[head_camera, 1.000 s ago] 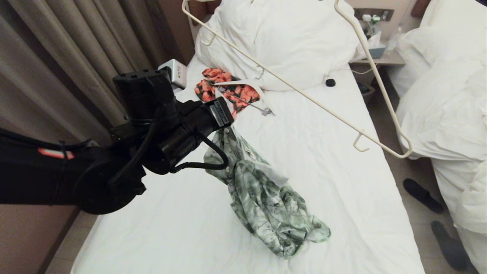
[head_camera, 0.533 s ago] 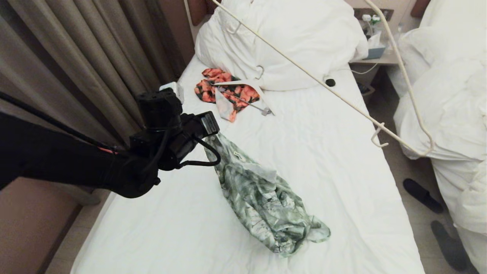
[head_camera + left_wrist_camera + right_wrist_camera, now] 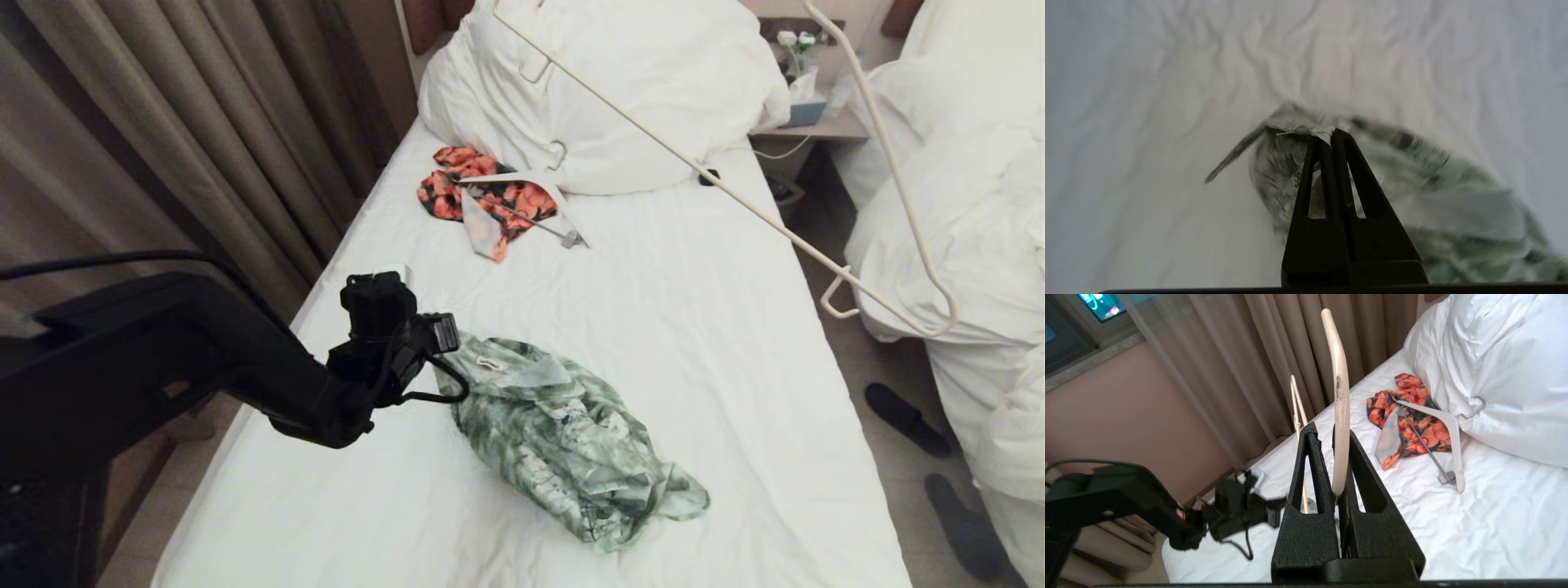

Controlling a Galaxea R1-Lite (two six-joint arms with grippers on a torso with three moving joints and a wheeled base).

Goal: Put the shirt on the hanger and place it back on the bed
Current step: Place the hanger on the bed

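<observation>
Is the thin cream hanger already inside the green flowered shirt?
No: the thin cream wire hanger hangs in the air above the bed, apart from the green-and-white flowered shirt.

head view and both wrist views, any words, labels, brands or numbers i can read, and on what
None can be read.
Pale label on the left gripper's wrist housing: too small to read.
Small white tag inside the collar of the shirt: blurred, no legible text.
Bright screen behind the window in the right wrist view: coloured shapes only, nothing legible.
The hanger, held by the right gripper, bears a dark smudge, not print.
</observation>
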